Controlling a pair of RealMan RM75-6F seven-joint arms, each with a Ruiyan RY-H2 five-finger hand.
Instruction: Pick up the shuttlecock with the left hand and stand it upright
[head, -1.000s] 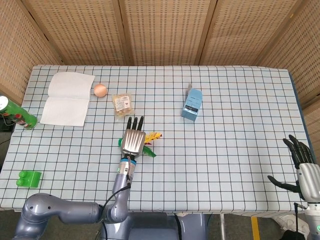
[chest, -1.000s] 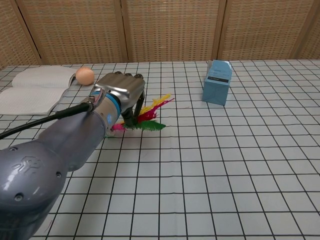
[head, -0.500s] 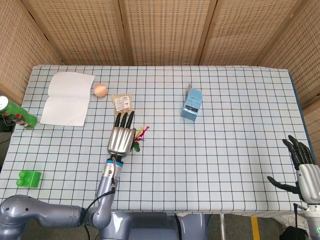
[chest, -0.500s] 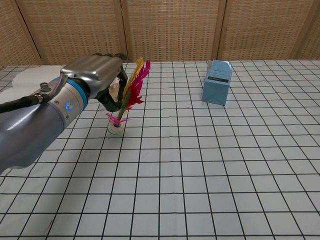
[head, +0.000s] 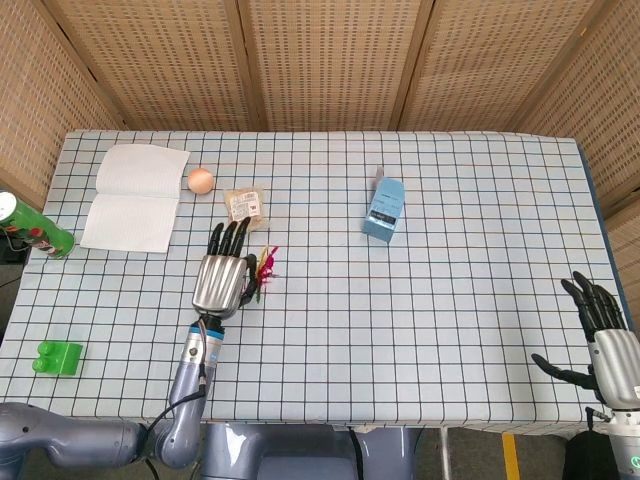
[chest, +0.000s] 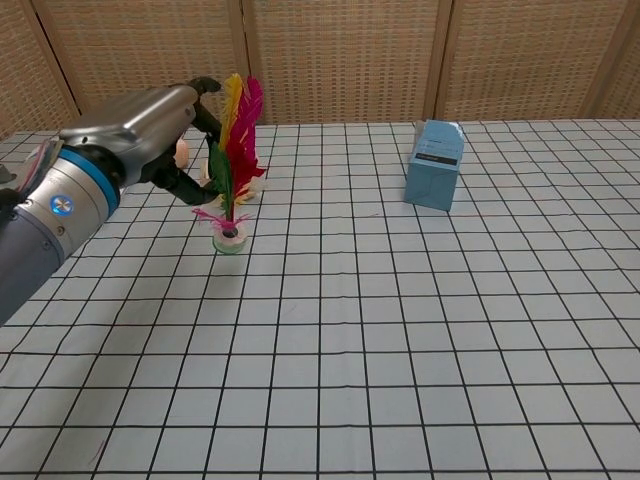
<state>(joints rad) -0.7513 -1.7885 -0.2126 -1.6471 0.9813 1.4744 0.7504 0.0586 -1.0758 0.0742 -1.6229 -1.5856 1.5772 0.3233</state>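
Note:
The shuttlecock (chest: 232, 150) is held upright just above the checked table (chest: 400, 330), its white base (chest: 229, 239) down and its yellow, pink and green feathers pointing up. My left hand (chest: 140, 125) is at its left side, holding the feathers between the thumb and the fingers (chest: 208, 92). From above, the left hand (head: 222, 275) lies with its fingers stretched forward, and the shuttlecock (head: 263, 268) shows just right of it. My right hand (head: 603, 335) hangs at the table's near right corner, fingers apart and holding nothing.
A blue carton (chest: 434, 164) stands right of centre. Behind the left hand lie a snack packet (head: 244, 206), an egg (head: 200, 180) and an open notebook (head: 135, 195). A green can (head: 30, 228) and a green block (head: 58, 357) sit at the left edge.
The left hand has lifted the shuttlecock from lying flat to upright, and moved it leftward and a little farther back. The right hand has barely shifted.

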